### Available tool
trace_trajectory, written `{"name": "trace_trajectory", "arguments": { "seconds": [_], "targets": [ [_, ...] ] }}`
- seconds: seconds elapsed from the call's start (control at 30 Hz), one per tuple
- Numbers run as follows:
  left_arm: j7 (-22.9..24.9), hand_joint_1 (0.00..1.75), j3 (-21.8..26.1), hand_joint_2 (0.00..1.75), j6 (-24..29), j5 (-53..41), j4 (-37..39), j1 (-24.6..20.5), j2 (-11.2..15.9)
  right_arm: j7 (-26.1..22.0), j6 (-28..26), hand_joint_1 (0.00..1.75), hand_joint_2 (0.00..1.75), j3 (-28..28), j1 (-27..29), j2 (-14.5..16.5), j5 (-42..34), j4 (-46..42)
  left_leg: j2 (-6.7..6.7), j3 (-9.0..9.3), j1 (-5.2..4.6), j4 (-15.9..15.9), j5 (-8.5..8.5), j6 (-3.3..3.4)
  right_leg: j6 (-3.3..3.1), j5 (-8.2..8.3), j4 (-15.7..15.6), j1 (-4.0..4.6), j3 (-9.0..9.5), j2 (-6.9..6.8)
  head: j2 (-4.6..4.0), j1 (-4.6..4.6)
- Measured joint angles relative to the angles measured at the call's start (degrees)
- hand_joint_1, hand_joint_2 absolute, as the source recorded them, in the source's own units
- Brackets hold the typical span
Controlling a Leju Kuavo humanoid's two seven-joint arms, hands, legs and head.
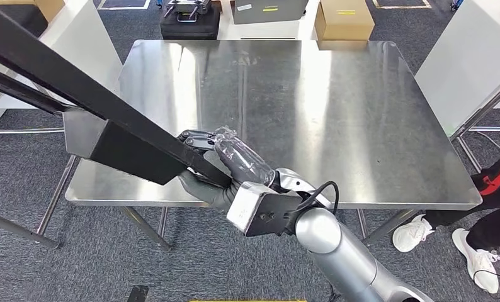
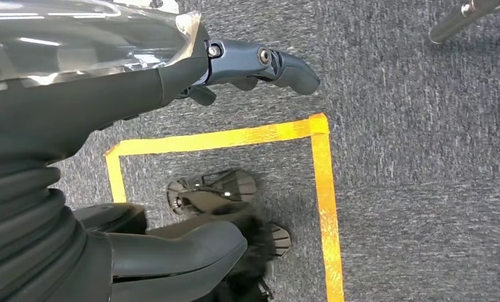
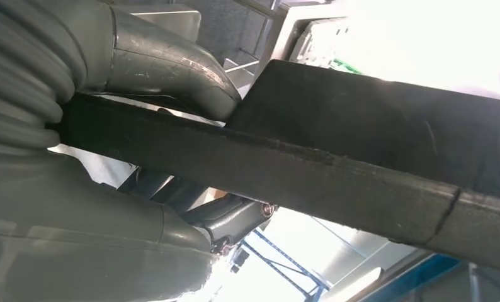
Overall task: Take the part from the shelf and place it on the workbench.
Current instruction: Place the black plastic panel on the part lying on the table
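While we look down from the head view, we note these lines.
Part: long black part (image 1: 102, 113), slanting over the near left corner of the bench (image 1: 335, 113).
Right robot hand: right robot hand (image 1: 213, 173) wrapped around the part, at that corner.
Left robot hand: left robot hand (image 2: 172, 82) holds nothing, fingers (image 2: 285, 66) loosely extended above grey carpet (image 2: 424, 157) and yellow tape (image 2: 326, 189).
Beyond bench: cardboard box (image 1: 344, 19).

- An industrial workshop or robot test hall, not a home.
- A bare stainless-steel workbench (image 1: 335, 107) on metal legs stands in the middle, on grey carpet tile (image 1: 21, 163).
- Yellow tape (image 2: 320, 189) marks out a box on the floor.
- Cardboard boxes (image 1: 343, 20) and a black equipment case (image 1: 189, 24) sit beyond the bench.
- White panels (image 1: 471, 60) flank it on both sides.
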Motion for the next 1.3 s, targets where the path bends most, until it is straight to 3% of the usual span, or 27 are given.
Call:
{"name": "trace_trajectory", "arguments": {
  "seconds": [0.03,0.07,0.13,0.2,0.3,0.4,0.63,0.8,1.03,1.3],
  "targets": [
    [-0.17,0.0,0.0,1.75,0.06,0.18,0.0,0.08,0.02,0.35,0.01,1.75,1.75,0.21,-0.07,0.14,-0.21,0.13,0.02,-1.51,0.14,1.06,0.11,-0.23,-0.02,-0.3,0.01,0.0,0.27,0.07,0.0,-0.01],
    [-0.28,0.0,0.0,1.75,0.14,0.38,0.0,0.11,0.03,0.88,0.07,1.75,1.75,0.48,-0.22,0.34,-0.54,0.3,0.09,-2.03,0.3,0.17,1.5,-0.38,0.09,-0.62,0.02,-0.04,0.62,0.16,0.0,-0.01],
    [-0.09,0.0,0.0,1.75,0.3,0.87,0.0,0.03,0.09,2.32,0.28,1.75,1.75,1.13,-0.91,0.95,-1.28,0.82,0.26,-0.26,0.62,-6.46,6.89,-0.49,0.51,-1.34,0.05,-0.14,1.5,0.36,0.0,-0.01],
    [0.48,0.0,0.0,1.75,0.48,1.17,-0.03,-0.19,0.08,3.8,0.43,1.75,1.75,2.01,-2.2,1.73,-1.66,1.84,0.42,1.85,0.46,-12.24,9.51,-0.18,1.09,-1.9,0.15,0.01,1.97,0.48,0.0,-0.02],
    [1.42,0.0,0.02,1.75,0.66,1.44,-0.15,-0.48,-0.03,6.58,0.12,1.75,1.75,3.56,-4.72,3.05,-0.97,4.73,0.35,2.56,0.13,-13.65,9.9,0.64,1.56,-2.49,0.46,0.41,1.8,0.41,0.0,-0.01],
    [2.26,0.0,-0.04,1.75,0.56,1.45,-0.38,-0.73,-0.25,9.22,-1.16,1.75,1.75,5.32,-7.86,4.3,1.6,9.26,0.12,2.44,-0.05,-13.77,10.24,0.61,1.1,-2.5,0.27,0.33,1.89,0.19,0.0,0.05],
    [3.46,0.0,-0.32,1.75,0.25,1.2,-0.86,-0.99,-0.42,11.33,-3.09,1.75,1.75,8.74,-12.76,6.65,5.69,20.15,0.01,2.39,-0.26,-13.75,10.04,1.05,1.37,-2.34,-0.41,0.22,2.13,0.04,0.0,0.07],
    [3.79,0.0,-0.62,1.75,-0.02,1.38,-0.96,-1.02,-0.36,12.54,-4.29,1.75,1.75,10.26,-14.95,7.47,8.31,25.27,0.04,2.39,-0.28,-13.73,10.04,1.12,2.26,-2.3,-0.45,0.18,2.11,0.05,0.0,0.05],
    [4.16,0.0,-1.93,1.75,-0.05,2.61,-1.0,-1.03,-0.28,12.85,-9.83,1.75,1.75,12.22,-20.01,9.15,14.92,37.4,0.04,2.42,-0.09,-13.74,10.14,1.19,2.26,-2.28,-0.28,0.35,2.04,0.05,0.0,0.04],
    [4.78,0.0,-2.8,1.75,1.09,4.57,-1.13,-1.26,-0.4,17.23,-13.04,1.75,1.75,14.67,-25.15,10.15,23.89,49.52,0.04,2.42,-0.05,-13.76,10.16,1.17,2.25,-2.29,-0.15,0.4,1.97,0.05,0.0,0.04]
  ]
}}
